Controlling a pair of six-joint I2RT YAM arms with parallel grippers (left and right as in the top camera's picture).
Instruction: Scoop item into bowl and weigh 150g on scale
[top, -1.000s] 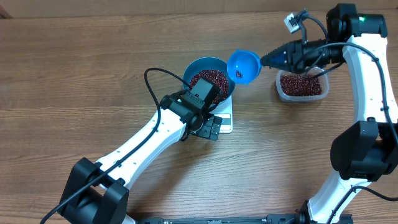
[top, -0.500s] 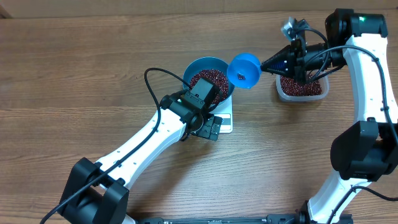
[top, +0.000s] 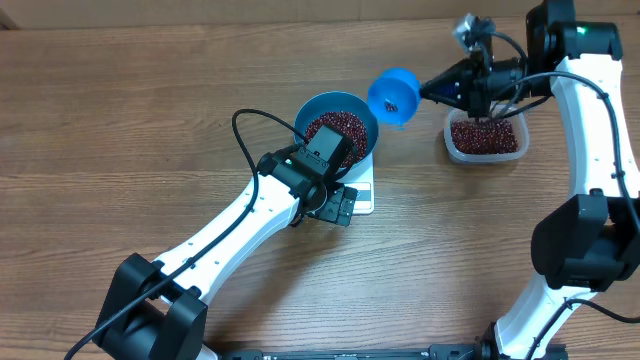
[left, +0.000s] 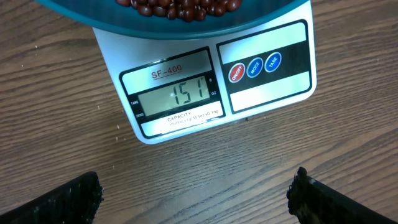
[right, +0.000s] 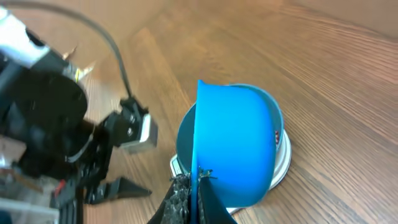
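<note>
At worktop centre: beans (top: 345, 128) fill the bowl (top: 326, 102) on the scale (left: 267, 87), already a touch above target.
Right fingers (top: 442, 90): clenched on the tilted scoop (top: 393, 97); any bean you drop overshoots further.
Left fingers (left: 323, 199): released, holding nothing.

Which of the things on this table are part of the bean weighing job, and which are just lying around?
In the job:
beans
blue bowl
white scale
blue scoop
clear tub of spare beans

Not part of it:
only the arm's black cable
the wooden table
</note>
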